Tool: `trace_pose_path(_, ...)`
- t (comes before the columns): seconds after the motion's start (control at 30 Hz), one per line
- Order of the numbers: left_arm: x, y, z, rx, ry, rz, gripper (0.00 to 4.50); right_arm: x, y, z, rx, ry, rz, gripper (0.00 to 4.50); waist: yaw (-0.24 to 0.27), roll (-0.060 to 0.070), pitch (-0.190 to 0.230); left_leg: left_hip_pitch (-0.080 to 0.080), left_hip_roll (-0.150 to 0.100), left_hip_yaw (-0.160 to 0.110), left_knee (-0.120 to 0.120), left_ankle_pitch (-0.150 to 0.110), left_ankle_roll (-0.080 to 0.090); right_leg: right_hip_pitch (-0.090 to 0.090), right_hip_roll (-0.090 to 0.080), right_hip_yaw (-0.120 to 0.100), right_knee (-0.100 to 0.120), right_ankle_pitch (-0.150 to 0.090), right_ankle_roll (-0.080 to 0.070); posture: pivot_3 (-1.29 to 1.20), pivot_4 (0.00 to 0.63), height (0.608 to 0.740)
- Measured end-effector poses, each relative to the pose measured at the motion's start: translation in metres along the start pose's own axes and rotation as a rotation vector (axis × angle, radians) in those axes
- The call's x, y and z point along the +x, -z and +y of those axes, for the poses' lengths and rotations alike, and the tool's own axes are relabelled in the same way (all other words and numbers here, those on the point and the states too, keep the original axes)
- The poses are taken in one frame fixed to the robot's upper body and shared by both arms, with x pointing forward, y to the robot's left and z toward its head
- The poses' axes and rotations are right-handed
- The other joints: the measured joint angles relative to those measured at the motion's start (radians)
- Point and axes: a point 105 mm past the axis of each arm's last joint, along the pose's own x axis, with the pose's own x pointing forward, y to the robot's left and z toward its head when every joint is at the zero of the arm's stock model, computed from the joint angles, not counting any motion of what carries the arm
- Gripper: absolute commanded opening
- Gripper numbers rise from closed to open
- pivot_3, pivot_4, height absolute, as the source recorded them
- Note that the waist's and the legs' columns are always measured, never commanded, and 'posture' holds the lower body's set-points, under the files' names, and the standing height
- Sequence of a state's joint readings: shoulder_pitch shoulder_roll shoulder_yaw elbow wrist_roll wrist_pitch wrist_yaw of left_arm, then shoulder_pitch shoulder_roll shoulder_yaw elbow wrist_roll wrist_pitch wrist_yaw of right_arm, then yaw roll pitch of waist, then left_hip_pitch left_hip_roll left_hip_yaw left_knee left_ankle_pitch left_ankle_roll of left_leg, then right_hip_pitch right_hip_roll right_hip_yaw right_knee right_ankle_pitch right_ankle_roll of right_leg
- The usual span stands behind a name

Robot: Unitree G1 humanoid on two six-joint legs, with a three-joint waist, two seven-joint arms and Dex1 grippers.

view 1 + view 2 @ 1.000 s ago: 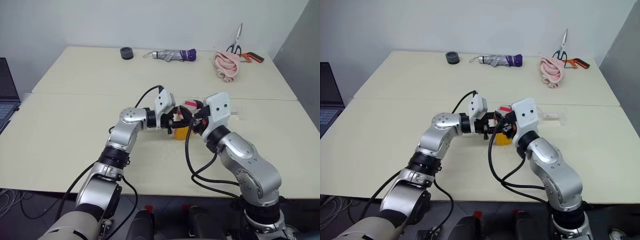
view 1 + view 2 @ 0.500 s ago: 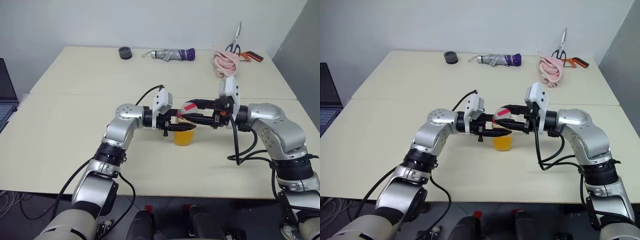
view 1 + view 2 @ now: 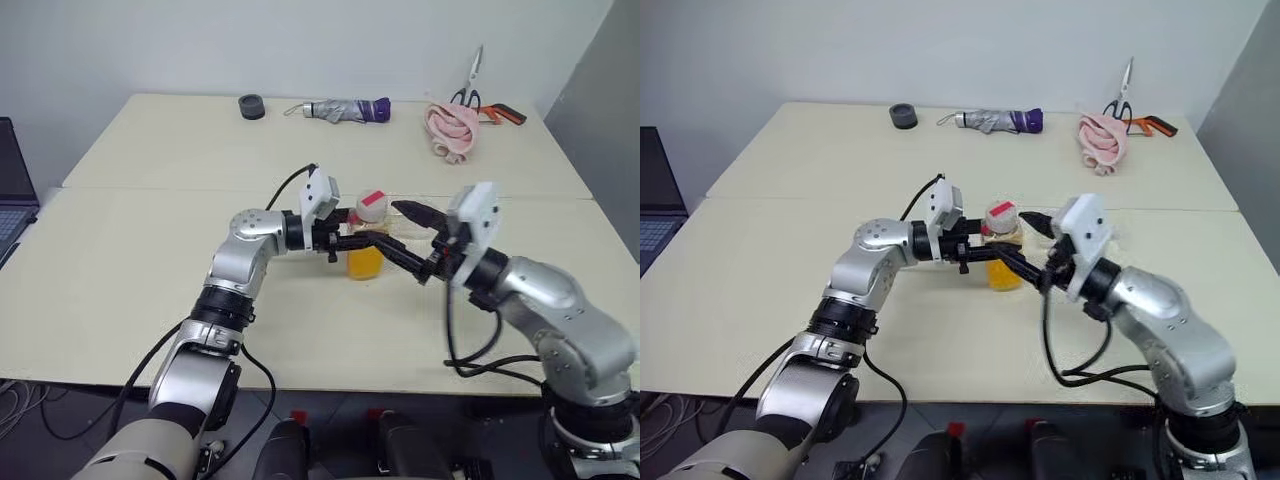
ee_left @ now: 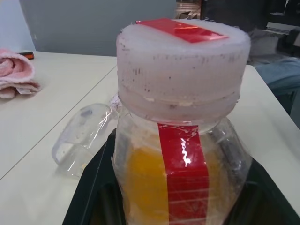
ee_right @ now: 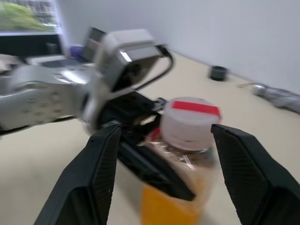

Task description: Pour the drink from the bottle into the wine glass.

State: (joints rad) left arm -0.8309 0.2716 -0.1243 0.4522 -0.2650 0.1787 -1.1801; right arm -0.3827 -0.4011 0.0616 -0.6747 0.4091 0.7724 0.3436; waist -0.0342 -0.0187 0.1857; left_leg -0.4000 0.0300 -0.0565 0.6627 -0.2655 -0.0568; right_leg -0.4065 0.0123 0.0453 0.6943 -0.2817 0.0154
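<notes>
The left claw (image 3: pixel 352 240) pinches the capped bottle (image 3: pixel 366 245) as the spread right claw (image 3: pixel 408 240) nears; a clumsy twist could topple it.

Even, soft indoor light with weak shadows.
The surface (image 3: pixel 150 230) looks bright without glare; the right wrist view is blurred by motion, and the bottle (image 4: pixel 180 140) shows small reflections on its label.

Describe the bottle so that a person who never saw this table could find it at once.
On the near half of the pale table, look between the two robot arms. The bottle stands there, held by the left gripper. It alone holds orange drink and has a white cap with a red strip.
</notes>
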Motion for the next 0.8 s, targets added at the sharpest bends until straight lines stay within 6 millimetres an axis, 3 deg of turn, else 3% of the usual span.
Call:
trace_pose_path(0.2, -0.001, 0.006, 0.007, -0.007, -0.029, 0.019, 1.85, 0.017, 0.004, 0.001, -0.007, 0.188, 0.024, 3.26, 0.001, 0.0, 0.0, -0.001, 0.0, 0.0, 0.0, 0.0, 0.0, -0.001, 0.0, 0.0, 0.001, 0.0, 0.0, 0.0, 0.15, 0.74)
trace_pose_path(0.63, 0.009, 0.009, 0.0, 0.023, 0.023, 0.029, 1.85, 0.033, -0.004, 0.013, 0.031, 0.163, 0.007, 3.26, -0.001, 0.0, 0.0, -0.001, 0.0, 0.0, 0.0, 0.0, 0.0, -0.001, 0.0, 0.0, 0.0, 0.0, 0.0, 0.0, 0.15, 0.74)
trace_pose_path(0.8, 0.009, 0.009, 0.0, 0.026, 0.02, 0.03, 1.85, 0.036, 0.002, 0.007, 0.037, 0.202, 0.036, 3.26, 0.0, 0.0, 0.0, -0.001, 0.0, 0.0, 0.0, 0.0, 0.0, -0.001, 0.0, 0.0, 0.0, 0.0, 0.0, 0.0, 0.15, 0.74)
